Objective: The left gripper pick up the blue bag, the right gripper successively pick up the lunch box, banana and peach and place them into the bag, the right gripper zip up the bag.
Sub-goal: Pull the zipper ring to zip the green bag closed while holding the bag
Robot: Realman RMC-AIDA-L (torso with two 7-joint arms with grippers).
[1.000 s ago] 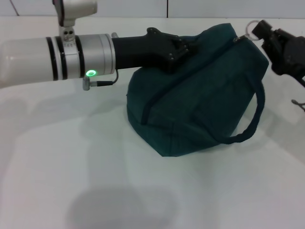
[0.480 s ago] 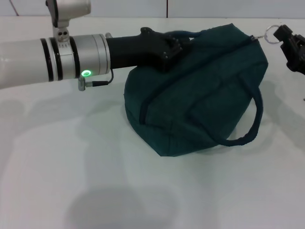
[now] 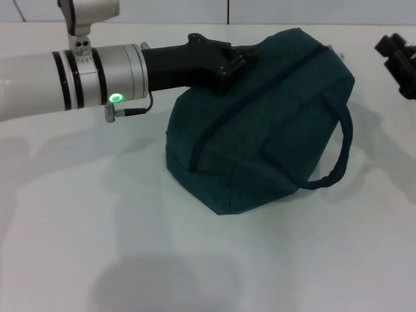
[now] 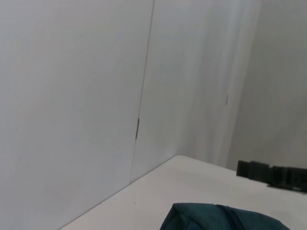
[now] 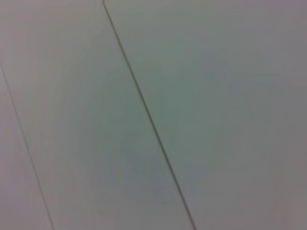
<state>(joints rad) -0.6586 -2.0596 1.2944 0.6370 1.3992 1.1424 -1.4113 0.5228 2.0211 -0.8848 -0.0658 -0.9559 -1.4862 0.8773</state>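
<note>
Your left gripper [image 3: 224, 62] grips the blue bag [image 3: 273, 123] at its top left, fingers closed on fabric. Your right gripper [image 3: 398, 55] sits at the bag's two o'clock, apart; its fingers' state I cannot tell.

The blue bag [image 3: 273, 123] is soft, matt woven cloth in dark teal, with a slightly rough weave and a stitched cloth loop handle [image 3: 338, 156]. It sits on a smooth white surface [image 3: 97, 221] with a faint satin sheen — shadows show softly on it. The left gripper [image 3: 224, 62] has a matt black, plastic-looking body joined to a brushed silver metal wrist [image 3: 110, 71] with black rings, while the right gripper [image 3: 400, 55] looks the same matt black.
</note>
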